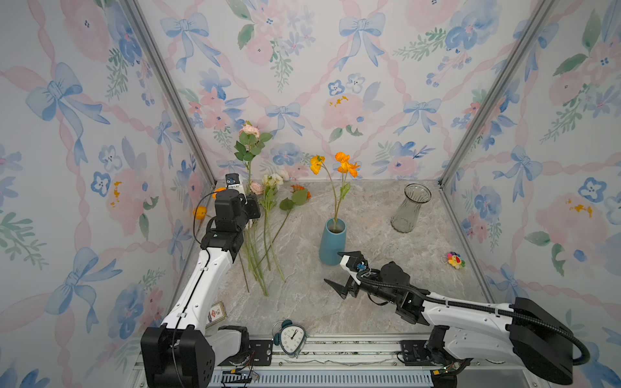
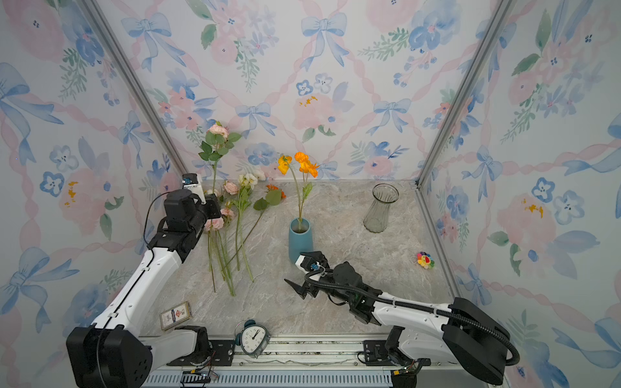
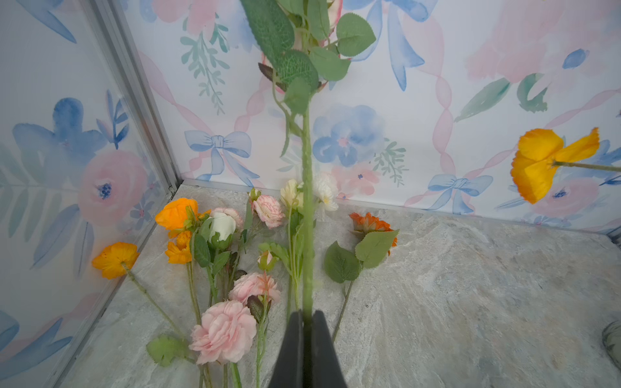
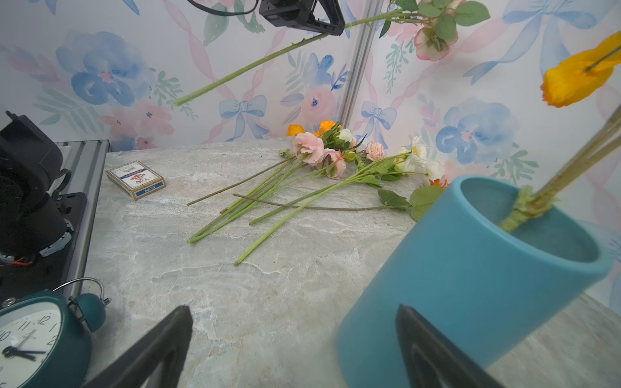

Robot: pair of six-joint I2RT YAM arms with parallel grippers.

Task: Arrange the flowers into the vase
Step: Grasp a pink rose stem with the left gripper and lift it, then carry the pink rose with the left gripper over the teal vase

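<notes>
My left gripper [image 3: 307, 322] is shut on the green stem [image 3: 306, 201] of a pink rose [image 1: 250, 130], held upright above the back left of the table. In the right wrist view that gripper [image 4: 336, 28] and rose [image 4: 431, 43] show high up. Several more flowers [image 1: 268, 235] lie in a loose pile on the marble table [image 1: 369, 295], also in the left wrist view [image 3: 221, 331]. A blue vase [image 1: 332, 242] holds orange flowers [image 1: 346, 164]. My right gripper [image 1: 332, 267] stands open above the table by that vase, nothing between its fingers.
An empty clear glass vase [image 1: 410, 208] stands at the back right. A small rainbow plush toy [image 1: 455, 260] lies near the right wall. A teal alarm clock [image 1: 292, 337] and a card box [image 2: 175, 315] sit at the front edge. Wallpapered walls close in three sides.
</notes>
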